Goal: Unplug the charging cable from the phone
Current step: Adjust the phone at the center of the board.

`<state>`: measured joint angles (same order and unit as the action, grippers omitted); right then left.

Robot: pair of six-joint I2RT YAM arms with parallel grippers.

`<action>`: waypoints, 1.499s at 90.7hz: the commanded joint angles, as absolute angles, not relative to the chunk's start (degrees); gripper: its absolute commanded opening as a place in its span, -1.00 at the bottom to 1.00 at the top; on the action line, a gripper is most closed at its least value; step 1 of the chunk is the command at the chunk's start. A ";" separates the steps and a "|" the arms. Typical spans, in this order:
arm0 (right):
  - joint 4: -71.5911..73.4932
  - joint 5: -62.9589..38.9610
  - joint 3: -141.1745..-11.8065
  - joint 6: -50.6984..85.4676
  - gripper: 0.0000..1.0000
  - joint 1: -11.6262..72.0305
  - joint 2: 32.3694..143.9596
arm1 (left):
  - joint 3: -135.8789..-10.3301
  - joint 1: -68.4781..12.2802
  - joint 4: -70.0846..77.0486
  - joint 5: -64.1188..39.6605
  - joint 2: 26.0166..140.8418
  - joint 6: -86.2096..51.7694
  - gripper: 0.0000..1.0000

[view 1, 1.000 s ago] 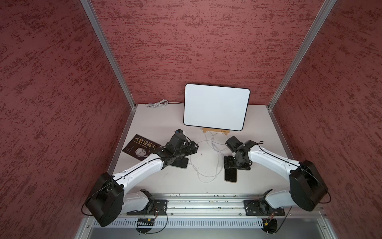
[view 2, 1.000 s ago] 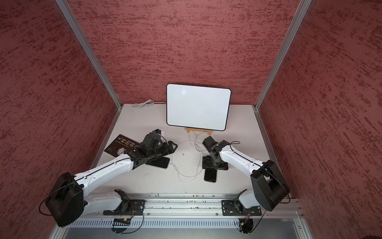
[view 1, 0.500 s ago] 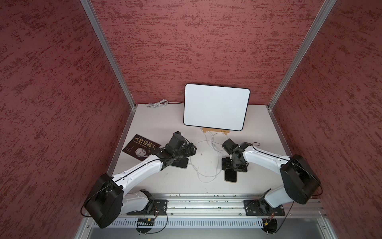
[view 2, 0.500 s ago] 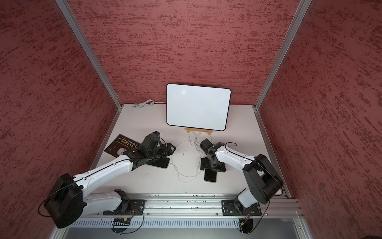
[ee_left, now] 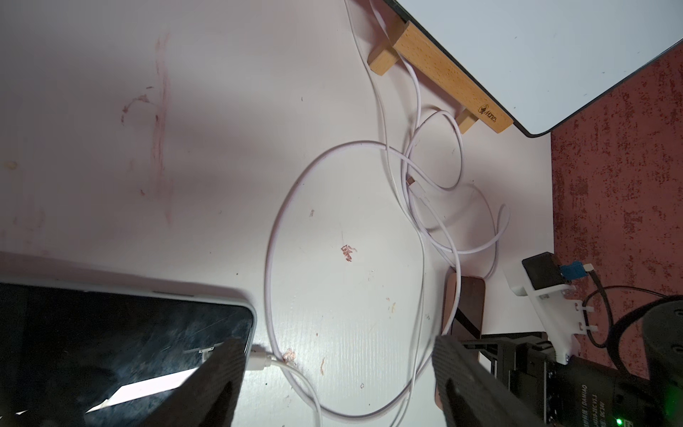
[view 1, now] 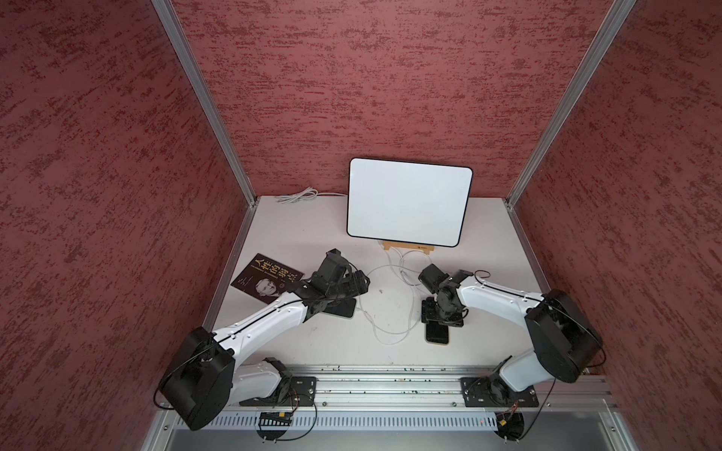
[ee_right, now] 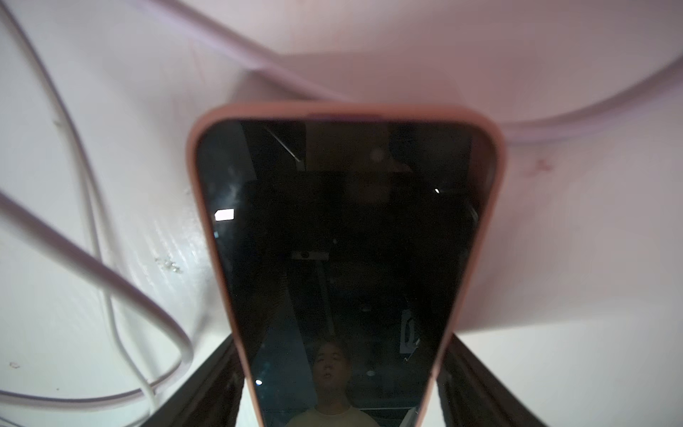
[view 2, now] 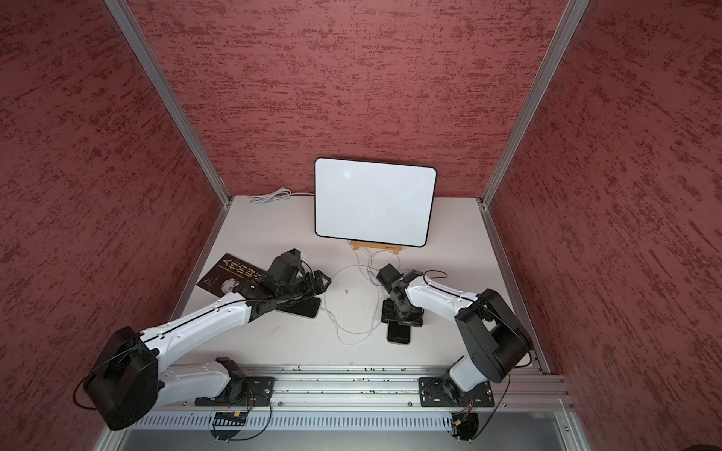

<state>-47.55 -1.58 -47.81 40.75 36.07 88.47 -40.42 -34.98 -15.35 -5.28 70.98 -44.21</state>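
The phone (ee_right: 343,240) has a shiny black glass front, like a mirror. Its pink case (ee_right: 347,111) looks soft and dull. The cable (ee_left: 260,364) is smooth white plastic. The white board (view 1: 408,203) is smooth and a bit shiny. The stand (ee_left: 451,77) under the white board is pale bare wood. The walls (view 1: 371,78) behind the white board look rough and bumpy. The counter (view 1: 312,234) is smooth and dull, with reddish smudges.

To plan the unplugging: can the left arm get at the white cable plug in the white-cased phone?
Probably yes: the left arm holds open jaws well above the table, not yet astride the white cable plug on the white-cased phone; nothing covers it.
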 commanded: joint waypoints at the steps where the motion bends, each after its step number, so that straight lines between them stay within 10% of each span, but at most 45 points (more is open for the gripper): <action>1: -48.13 0.00 -46.18 41.90 0.35 36.64 86.41 | -39.58 -34.54 -13.67 -5.36 71.53 -44.38 0.69; 71: -48.22 -4.67 -43.47 40.69 0.21 39.11 82.04 | -38.61 -34.29 -11.32 -6.22 73.83 -45.07 0.68; 136: -48.17 0.03 -48.64 38.58 0.87 39.02 91.46 | -38.56 -33.76 -13.82 -5.83 72.10 -45.04 0.69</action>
<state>-50.41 -3.31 -48.73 38.57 38.57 90.48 -39.18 -34.37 -12.56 -6.09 73.63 -44.80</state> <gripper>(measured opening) 0.905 0.844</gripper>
